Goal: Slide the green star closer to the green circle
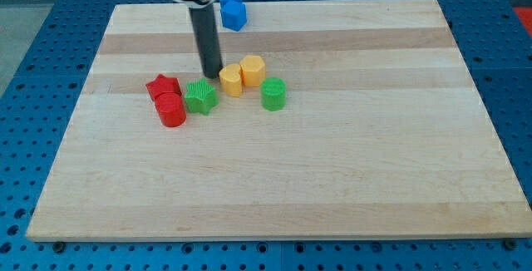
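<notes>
The green star lies on the wooden board left of centre. The green circle stands to its right, about one block's width beyond two yellow blocks. My tip is at the end of the dark rod, just above the green star at its upper right, next to the left yellow block. It looks close to or touching the star's top edge.
A yellow heart and a yellow hexagon sit between the star and the green circle, slightly toward the view's top. A red star and a red circle lie left of the green star. A blue block sits near the top edge.
</notes>
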`<state>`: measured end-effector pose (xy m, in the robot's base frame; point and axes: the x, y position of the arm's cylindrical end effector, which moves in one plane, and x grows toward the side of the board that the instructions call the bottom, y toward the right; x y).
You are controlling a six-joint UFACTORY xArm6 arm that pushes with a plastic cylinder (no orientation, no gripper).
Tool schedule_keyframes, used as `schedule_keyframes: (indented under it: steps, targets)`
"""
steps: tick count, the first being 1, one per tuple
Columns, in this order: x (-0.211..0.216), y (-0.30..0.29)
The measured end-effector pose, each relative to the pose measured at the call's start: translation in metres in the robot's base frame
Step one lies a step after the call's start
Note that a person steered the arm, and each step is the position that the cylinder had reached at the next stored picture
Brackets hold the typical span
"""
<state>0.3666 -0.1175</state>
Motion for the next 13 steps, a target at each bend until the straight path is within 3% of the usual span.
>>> schedule_keyframes:
  steps: [4,8,10,13]
  targets:
    - [0.061,-0.015]
    - [0.154,0.002]
    - [0.133,0.013]
    - [0.108,0.09]
